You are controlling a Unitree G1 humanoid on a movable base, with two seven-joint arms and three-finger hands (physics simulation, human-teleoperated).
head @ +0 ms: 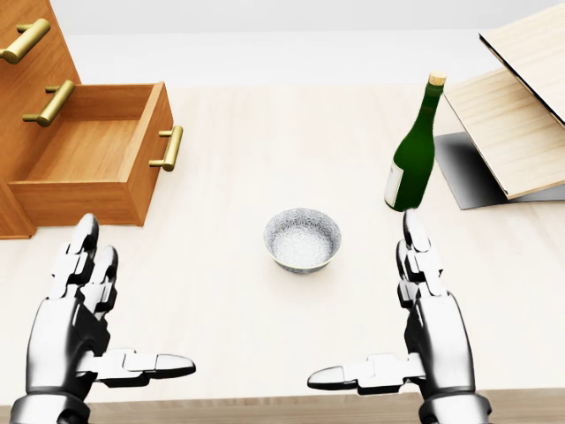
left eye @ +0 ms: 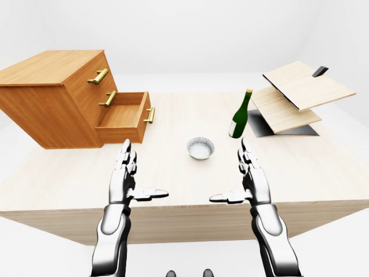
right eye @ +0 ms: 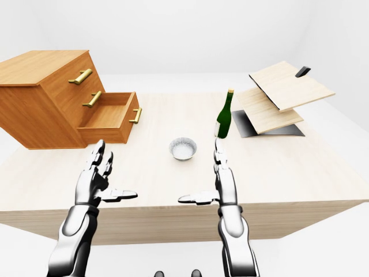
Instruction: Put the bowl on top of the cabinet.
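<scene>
A small grey-white bowl (head: 303,239) stands upright on the light wooden table (head: 265,132), near the middle of the head view. The wooden cabinet (left eye: 52,98) sits at the table's left, with brass handles and its bottom drawer (head: 88,168) pulled out and empty; its flat top (left eye: 49,66) is bare. My left hand (head: 93,309) hovers below and left of the bowl, fingers spread, holding nothing. My right hand (head: 402,309) hovers below and right of the bowl, also open, thumb pointing inward.
A green wine bottle (head: 413,155) stands upright just right of and above the bowl, close above my right hand. Behind it at the right lie tilted wooden boards (left eye: 294,95) over a dark grey mat (left eye: 285,128). The table's near edge (left eye: 173,222) runs below my hands.
</scene>
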